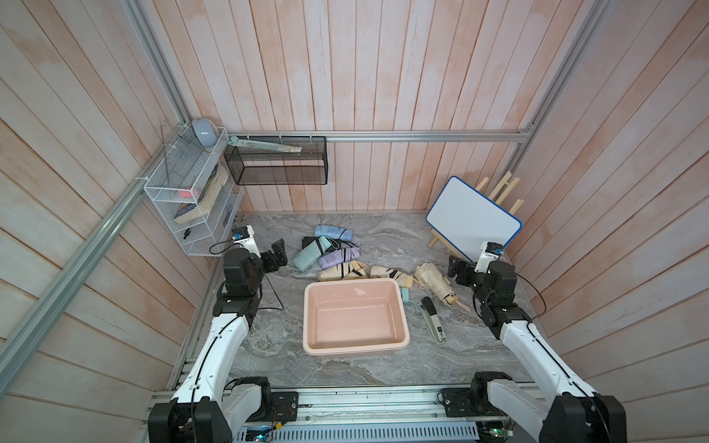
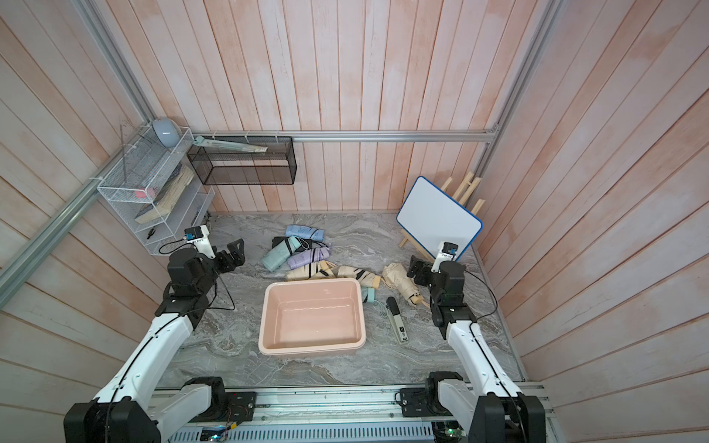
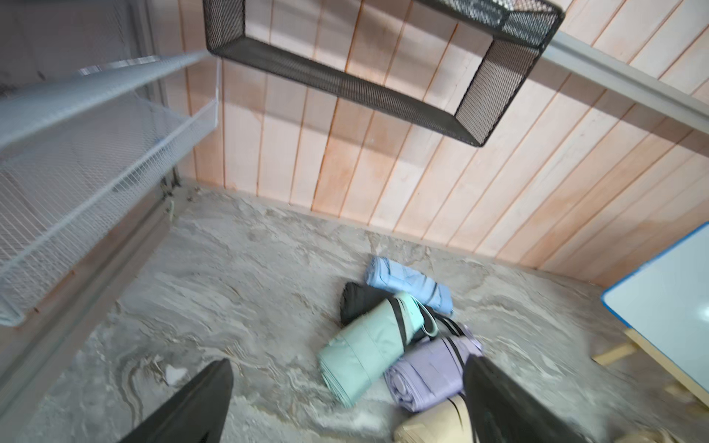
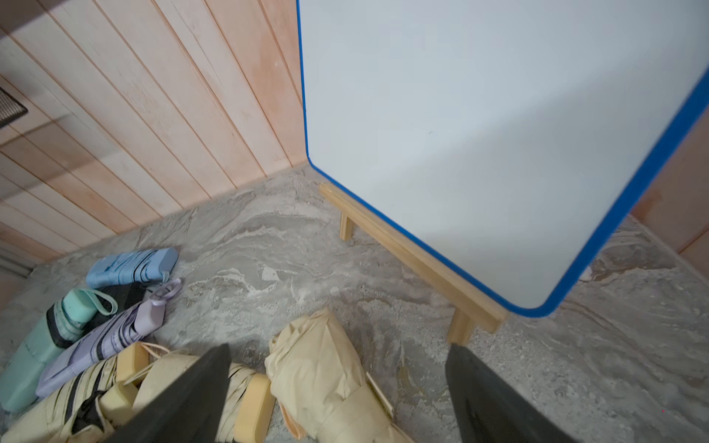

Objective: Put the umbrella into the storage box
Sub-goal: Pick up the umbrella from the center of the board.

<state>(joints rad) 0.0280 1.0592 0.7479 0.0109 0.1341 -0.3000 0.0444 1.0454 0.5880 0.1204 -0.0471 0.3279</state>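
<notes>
The pale pink storage box (image 1: pixel 307 318) (image 2: pixel 264 318) stands empty mid-table in both top views. Behind it lie several folded umbrellas: blue (image 1: pixel 333 233), mint (image 1: pixel 311 254), purple (image 1: pixel 339 257), striped cream (image 1: pixel 341 271) and a loosely wrapped cream umbrella (image 1: pixel 431 279). My left gripper (image 1: pixel 278 253) (image 3: pixel 349 360) hovers open, left of the mint umbrella (image 3: pixel 364 349) and purple umbrella (image 3: pixel 429 372). My right gripper (image 1: pixel 454 270) (image 4: pixel 338 347) is open above the loose cream umbrella (image 4: pixel 322 368), which shows between its fingers without touching them.
A black-and-grey handheld tool and a small mint item (image 1: pixel 404 294) lie right of the box. A whiteboard on a wooden easel (image 1: pixel 474 218) stands back right, close behind the right gripper. A white wire rack (image 1: pixel 192 191) and a black mesh basket (image 1: pixel 276 161) hang back left.
</notes>
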